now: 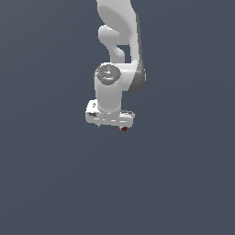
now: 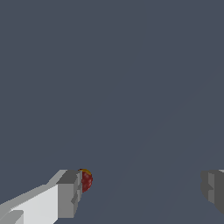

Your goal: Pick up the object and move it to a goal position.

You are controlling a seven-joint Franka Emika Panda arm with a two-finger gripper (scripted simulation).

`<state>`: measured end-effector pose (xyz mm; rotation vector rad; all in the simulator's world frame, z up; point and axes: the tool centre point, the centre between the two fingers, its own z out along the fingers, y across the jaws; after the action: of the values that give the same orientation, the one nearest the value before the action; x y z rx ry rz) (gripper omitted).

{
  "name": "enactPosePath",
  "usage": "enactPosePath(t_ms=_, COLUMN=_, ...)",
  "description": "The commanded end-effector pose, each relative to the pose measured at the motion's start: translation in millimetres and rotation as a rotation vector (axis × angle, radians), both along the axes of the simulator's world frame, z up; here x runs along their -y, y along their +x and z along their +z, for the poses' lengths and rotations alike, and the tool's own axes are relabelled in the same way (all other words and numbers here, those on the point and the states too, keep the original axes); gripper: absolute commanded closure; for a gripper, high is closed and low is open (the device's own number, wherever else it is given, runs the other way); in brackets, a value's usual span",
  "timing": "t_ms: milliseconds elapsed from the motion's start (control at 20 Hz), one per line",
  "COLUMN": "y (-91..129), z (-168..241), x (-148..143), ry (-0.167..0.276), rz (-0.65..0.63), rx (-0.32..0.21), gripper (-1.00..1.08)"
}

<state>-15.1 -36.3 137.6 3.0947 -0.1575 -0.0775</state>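
Observation:
The object (image 2: 86,180) is a tiny red lump with a yellow-orange patch on one edge. In the wrist view it sits right against the inner face of one grey fingertip (image 2: 68,192). The other fingertip (image 2: 213,189) stands far off across a wide gap. My gripper (image 2: 140,190) is open, so nothing is clamped between the fingers. In the exterior view the white gripper (image 1: 110,125) hangs below the arm, and the object (image 1: 123,129) peeks out as a red speck under the end of the hand toward the exterior view's right.
A plain, flat dark grey-blue surface (image 1: 183,183) fills both views. The white arm (image 1: 117,50) comes down from the top of the exterior view. No other objects or markers show.

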Motion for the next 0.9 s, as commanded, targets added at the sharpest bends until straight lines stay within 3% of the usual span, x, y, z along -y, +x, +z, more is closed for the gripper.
enactPosePath(t_ms=0, y=-2, z=-3, x=-4, ry=0.001, rz=-0.043, rx=0.003, gripper=-0.92)
enactPosePath(t_ms=850, y=-24, z=-32, x=-37, ry=0.009, rz=-0.474, rx=0.03, gripper=-0.92)
